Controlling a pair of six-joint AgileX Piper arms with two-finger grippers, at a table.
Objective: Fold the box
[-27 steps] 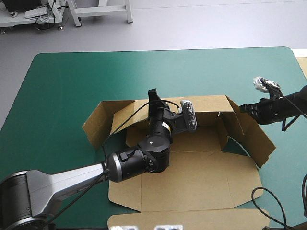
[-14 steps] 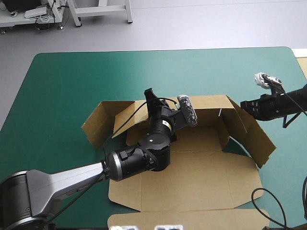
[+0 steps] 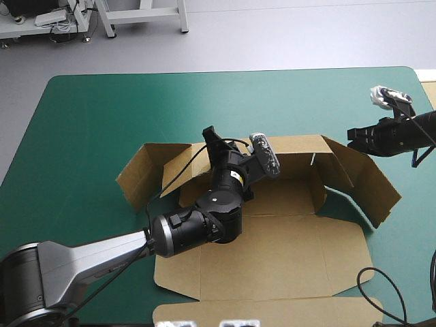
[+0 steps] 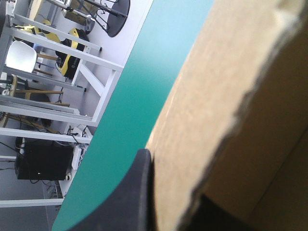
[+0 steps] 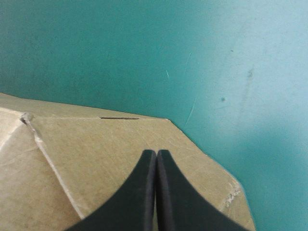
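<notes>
Left jaws pinch the far wall (image 3: 300, 146) of the box (image 3: 286, 235); right jaws, pressed together, hover over its side flap (image 5: 120, 139)

Box (image 3: 272, 231): brown board, matt, papery. Its cut edge in the left wrist view is smooth and blurred. Cover (image 3: 102, 122): teal-green, smooth, matt, with fine scratches and specks near the right gripper (image 5: 156, 153). Its fingers (image 5: 144, 192): black, smooth, dull sheen, plastic-looking. Left arm (image 3: 197, 228) shell: glossy black; link behind it satin grey, metal-looking.
</notes>
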